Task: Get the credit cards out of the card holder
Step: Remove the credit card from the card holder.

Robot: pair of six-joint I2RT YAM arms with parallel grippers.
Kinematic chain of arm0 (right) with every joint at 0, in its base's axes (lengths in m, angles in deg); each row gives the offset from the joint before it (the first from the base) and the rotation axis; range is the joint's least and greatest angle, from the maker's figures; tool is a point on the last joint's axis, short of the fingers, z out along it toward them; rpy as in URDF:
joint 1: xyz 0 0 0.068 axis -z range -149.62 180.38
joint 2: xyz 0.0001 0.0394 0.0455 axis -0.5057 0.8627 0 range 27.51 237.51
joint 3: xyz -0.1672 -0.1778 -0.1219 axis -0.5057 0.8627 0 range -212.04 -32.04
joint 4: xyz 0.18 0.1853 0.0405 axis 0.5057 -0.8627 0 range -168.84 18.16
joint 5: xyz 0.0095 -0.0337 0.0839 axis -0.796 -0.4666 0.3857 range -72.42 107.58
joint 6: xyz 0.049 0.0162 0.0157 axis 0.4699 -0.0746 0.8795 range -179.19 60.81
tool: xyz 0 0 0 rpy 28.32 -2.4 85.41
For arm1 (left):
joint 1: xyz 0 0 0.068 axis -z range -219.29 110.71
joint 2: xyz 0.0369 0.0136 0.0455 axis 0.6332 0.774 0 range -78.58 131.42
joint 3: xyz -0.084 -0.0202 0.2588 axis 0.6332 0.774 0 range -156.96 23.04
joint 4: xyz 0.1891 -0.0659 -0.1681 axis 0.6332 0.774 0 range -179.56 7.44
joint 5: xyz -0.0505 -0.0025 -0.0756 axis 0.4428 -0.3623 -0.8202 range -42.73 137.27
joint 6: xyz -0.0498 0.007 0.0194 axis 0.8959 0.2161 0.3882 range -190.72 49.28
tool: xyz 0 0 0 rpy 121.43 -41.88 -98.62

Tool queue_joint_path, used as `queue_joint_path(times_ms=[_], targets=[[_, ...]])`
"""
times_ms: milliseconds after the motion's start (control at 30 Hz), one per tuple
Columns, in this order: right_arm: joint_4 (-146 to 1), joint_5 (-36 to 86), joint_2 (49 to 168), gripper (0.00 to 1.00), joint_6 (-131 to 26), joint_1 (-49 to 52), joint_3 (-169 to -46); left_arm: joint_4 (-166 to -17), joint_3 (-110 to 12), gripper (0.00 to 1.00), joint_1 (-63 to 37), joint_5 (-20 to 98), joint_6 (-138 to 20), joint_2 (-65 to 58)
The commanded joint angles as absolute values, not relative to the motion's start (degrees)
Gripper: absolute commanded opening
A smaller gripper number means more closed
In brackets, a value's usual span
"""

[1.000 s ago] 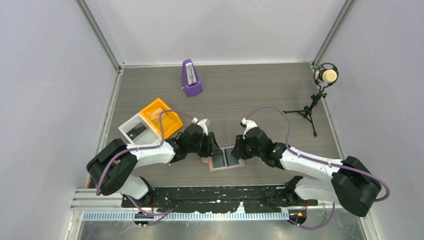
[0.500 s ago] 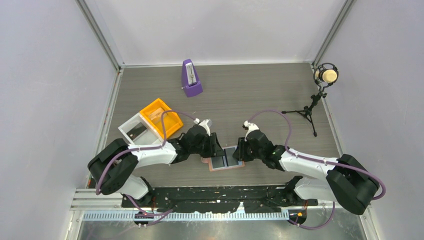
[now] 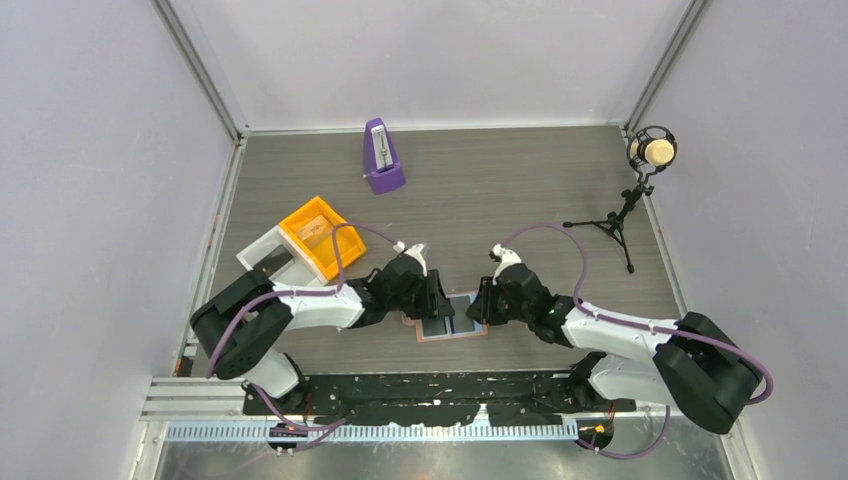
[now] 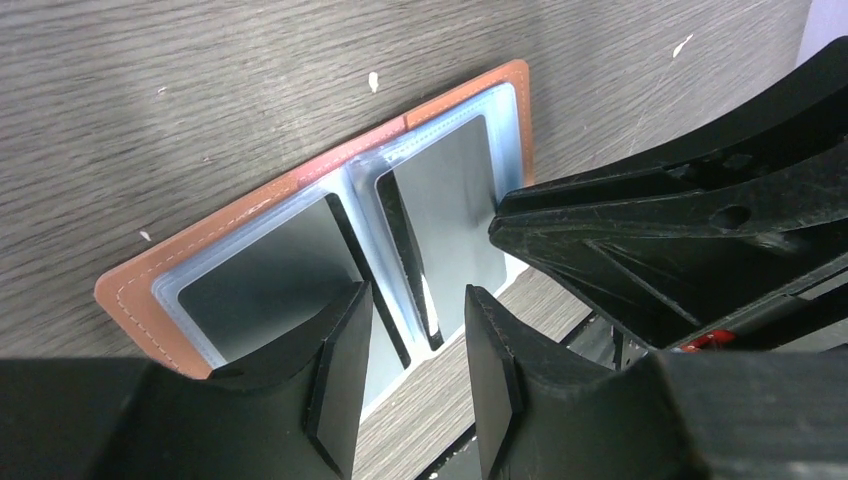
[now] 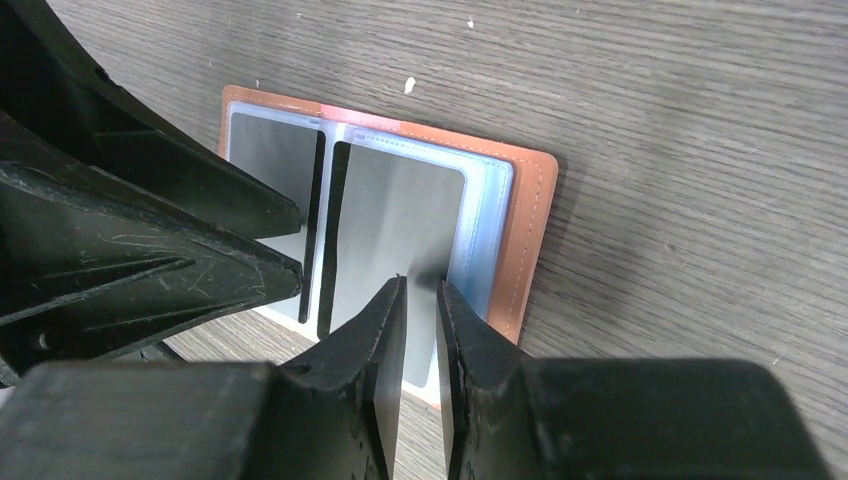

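Both arms lie low, reaching inward from the near corners. The left arm runs right across the table and the right arm runs left. Their wrists sit nose to nose over the card holder, which lies opened flat on the table between them, near the front edge at about centre. The two credit cards are both seated in clear sleeves on the blue-grey inner faces, one per half, inside a stitched tan border. The left gripper is pitched down onto the holder's left half with its fingers spread and a clear gap between them. One tip is over the left card, the other is past the fold by the inner edge of the right card, and nothing is clamped between them. The right gripper comes in from the opposite side with its jaws almost pressed together, leaving only a thin slit. Its tips are at the near edge of the right card, but it can't be told whether they pinch the card edge or only touch the sleeve. The card faces read plain dark grey. Further back stand a purple metronome, scale on its face too small to read, an orange tray beside a white tray on the left, and a microphone on a small tripod at the far right.
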State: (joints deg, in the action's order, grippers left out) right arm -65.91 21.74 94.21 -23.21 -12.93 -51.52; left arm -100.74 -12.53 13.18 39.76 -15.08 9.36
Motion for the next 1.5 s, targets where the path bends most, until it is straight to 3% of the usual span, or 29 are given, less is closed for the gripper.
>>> queue_joint_path(times_ms=[0, 1000, 1467], targets=[[-66.1, 22.4, 94.9, 0.24, -22.0, -12.9, -49.2, -105.4, -12.7, 0.42, 13.5, 41.8, -14.2, 10.2], [-63.9, 20.8, 95.3, 0.23, -20.8, -12.8, -46.4, -110.3, -10.3, 0.39, 14.7, 37.7, -9.3, 8.8], [-63.4, 21.9, 95.8, 0.22, -19.6, -11.8, -44.7, -121.8, -8.0, 0.22, 14.7, 33.3, -9.3, 12.2]])
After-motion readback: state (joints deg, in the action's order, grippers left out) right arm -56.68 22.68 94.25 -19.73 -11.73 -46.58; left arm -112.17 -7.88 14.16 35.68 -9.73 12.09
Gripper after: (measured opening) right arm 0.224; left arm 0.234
